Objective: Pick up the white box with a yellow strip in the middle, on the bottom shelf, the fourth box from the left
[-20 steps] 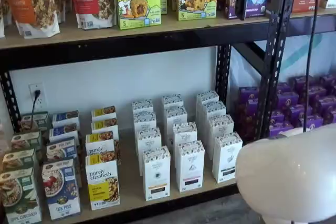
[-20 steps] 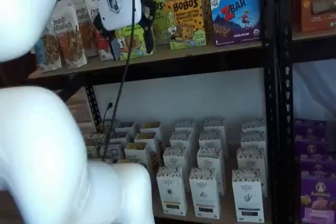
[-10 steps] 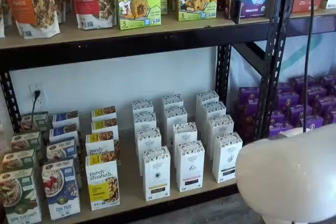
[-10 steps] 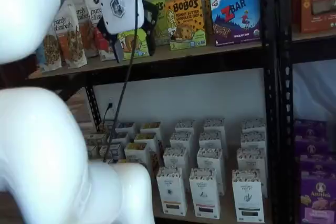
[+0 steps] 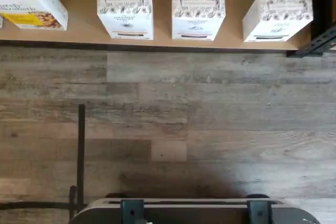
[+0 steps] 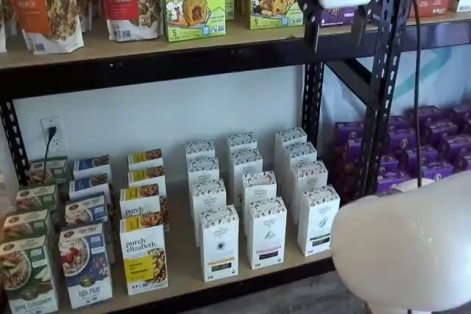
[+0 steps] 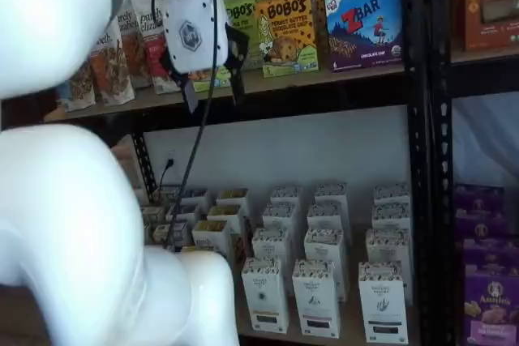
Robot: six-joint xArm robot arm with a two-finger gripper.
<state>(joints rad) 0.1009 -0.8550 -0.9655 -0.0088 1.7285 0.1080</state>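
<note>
Three white cartons stand along the front edge of the bottom shelf (image 5: 157, 35) in your wrist view, beside a purely elizabeth box (image 5: 29, 1), with grey wood-plank floor (image 5: 184, 119) below and both open fingers visible at the bottom edge. In both shelf views you see the gripper (image 6: 335, 31) high up at the upper shelf (image 7: 324, 87), fingers spread wide and empty — well apart from the white box (image 6: 219, 244), which stands front of its row, yellow strip facing out. Purple boxes (image 6: 434, 145) fill the neighbouring rack.
</note>
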